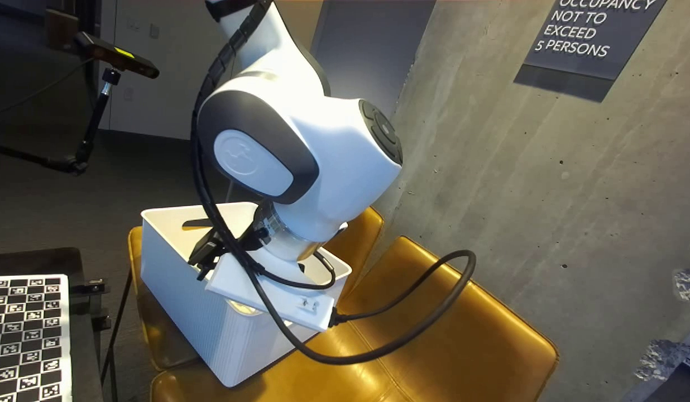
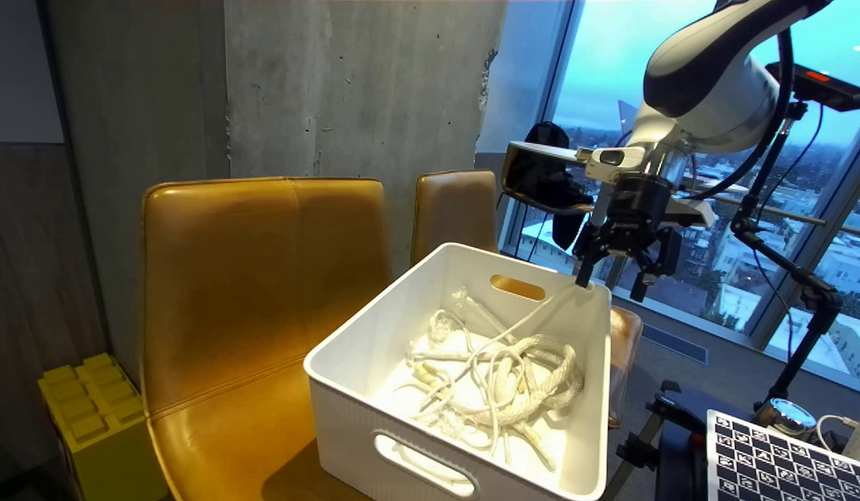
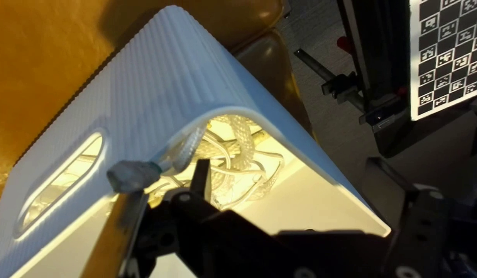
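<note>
Nearest in the wrist view, the gripper (image 3: 288, 168) is seen spread, nothing visibly pinched, at a corner of the white bin (image 3: 165, 77); below that corner, inside the bin, tangled rope (image 2: 541, 400) is contained, no single long axis shown; one strand (image 2: 527, 320) is stretched cornerward

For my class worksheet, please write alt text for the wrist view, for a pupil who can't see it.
An open black gripper shows along the bottom, in front of a white ribbed bin holding tangled pale ropes. The bin rests on tan seating; a black-and-white patterned board is at top right.
</note>
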`<act>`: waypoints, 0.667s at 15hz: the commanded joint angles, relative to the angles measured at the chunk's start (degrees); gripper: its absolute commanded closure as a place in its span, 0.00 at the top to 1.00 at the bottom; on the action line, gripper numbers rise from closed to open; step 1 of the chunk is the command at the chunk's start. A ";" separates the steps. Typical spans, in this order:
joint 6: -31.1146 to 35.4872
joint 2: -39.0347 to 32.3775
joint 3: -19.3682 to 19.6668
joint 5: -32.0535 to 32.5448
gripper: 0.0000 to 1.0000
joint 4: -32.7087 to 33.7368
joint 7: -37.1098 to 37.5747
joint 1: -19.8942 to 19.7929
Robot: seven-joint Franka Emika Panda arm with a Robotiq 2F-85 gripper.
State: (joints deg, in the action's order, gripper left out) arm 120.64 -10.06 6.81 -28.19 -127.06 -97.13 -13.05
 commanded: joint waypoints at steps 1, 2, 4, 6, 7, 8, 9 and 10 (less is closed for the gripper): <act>0.47 -0.57 0.34 1.61 1.00 0.65 0.47 -0.26; 0.71 -0.64 0.35 1.72 1.00 0.39 0.44 -0.27; 1.19 -0.87 0.35 2.09 1.00 -0.18 0.36 -0.27; 1.68 -1.17 0.26 2.70 1.00 -0.79 0.32 -0.20; 1.84 -1.35 0.18 3.02 1.00 -1.05 0.39 -0.16; 2.03 -1.54 0.07 3.33 1.00 -1.36 0.49 -0.09; 2.27 -1.70 -0.02 3.48 1.00 -1.68 0.56 -0.05; 2.58 -1.87 -0.10 3.56 1.00 -2.05 0.61 0.01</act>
State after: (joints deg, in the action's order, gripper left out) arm 121.00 -11.77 6.95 -25.93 -127.87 -97.13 -13.26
